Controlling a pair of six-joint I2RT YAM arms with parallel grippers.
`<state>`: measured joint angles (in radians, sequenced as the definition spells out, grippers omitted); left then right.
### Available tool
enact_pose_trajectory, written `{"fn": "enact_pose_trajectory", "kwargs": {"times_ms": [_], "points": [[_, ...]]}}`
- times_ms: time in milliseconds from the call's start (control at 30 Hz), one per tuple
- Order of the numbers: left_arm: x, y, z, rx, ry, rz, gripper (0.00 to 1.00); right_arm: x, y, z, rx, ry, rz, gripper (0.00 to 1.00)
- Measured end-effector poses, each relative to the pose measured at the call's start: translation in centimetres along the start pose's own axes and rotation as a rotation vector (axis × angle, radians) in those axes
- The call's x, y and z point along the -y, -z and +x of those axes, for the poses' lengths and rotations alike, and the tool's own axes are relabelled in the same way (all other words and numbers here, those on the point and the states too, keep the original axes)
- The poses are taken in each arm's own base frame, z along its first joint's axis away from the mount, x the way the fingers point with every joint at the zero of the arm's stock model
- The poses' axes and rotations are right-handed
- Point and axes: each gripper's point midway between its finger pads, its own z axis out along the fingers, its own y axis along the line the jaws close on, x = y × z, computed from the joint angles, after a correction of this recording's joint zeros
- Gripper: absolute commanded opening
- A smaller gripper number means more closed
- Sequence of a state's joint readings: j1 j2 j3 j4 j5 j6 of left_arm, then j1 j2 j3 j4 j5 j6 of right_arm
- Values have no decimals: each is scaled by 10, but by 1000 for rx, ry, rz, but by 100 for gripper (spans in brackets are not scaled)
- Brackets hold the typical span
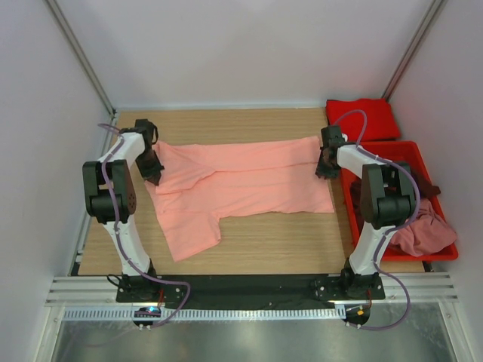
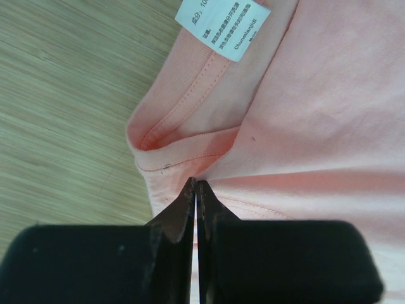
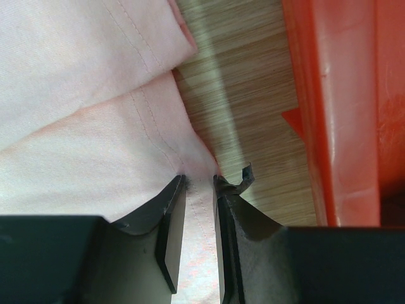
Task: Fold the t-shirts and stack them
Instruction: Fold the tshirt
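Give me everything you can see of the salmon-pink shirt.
The salmon-pink t-shirt is soft plain cloth, spread flat across the table, partly folded over, one flap reaching toward the near edge. A white care label sits inside the collar. The left gripper is shut on the cloth by the collar; the right gripper pinches the opposite end, beside the red bin.

Both my arms extended, wrists pitched down. My left gripper (image 2: 195,185) pinched fully on salmon-pink t-shirt (image 1: 241,181); right gripper (image 3: 199,180) clamped on its right edge, jaws slightly apart.
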<state>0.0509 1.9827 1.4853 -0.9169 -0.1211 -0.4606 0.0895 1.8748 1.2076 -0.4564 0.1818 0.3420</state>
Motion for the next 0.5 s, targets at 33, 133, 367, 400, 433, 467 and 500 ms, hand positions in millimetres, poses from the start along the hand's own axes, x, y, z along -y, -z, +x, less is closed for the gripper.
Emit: {"fn": "enact_pose_trajectory", "kwargs": {"times_ms": [33, 133, 367, 400, 433, 467, 500], "points": [[0, 1, -1, 2, 3, -1, 0, 0, 0, 0, 0, 0, 0, 30], [1, 6, -5, 10, 8, 1, 0, 0, 0, 0, 0, 0, 0, 30], [-3, 10, -7, 13, 8, -21, 0, 0, 0, 0, 1, 0, 2, 30], [-4, 10, -7, 14, 8, -29, 0, 1, -1, 0, 2, 0, 3, 30], [-6, 10, -7, 16, 8, -39, 0, 1, -1, 0, 3, -1, 4, 30], [-8, 10, -7, 18, 7, -49, 0, 1, -1, 0, 5, -1, 5, 30], [-10, 10, -8, 20, 7, -59, 0, 1, -1, 0, 6, -1, 6, 30]]}}
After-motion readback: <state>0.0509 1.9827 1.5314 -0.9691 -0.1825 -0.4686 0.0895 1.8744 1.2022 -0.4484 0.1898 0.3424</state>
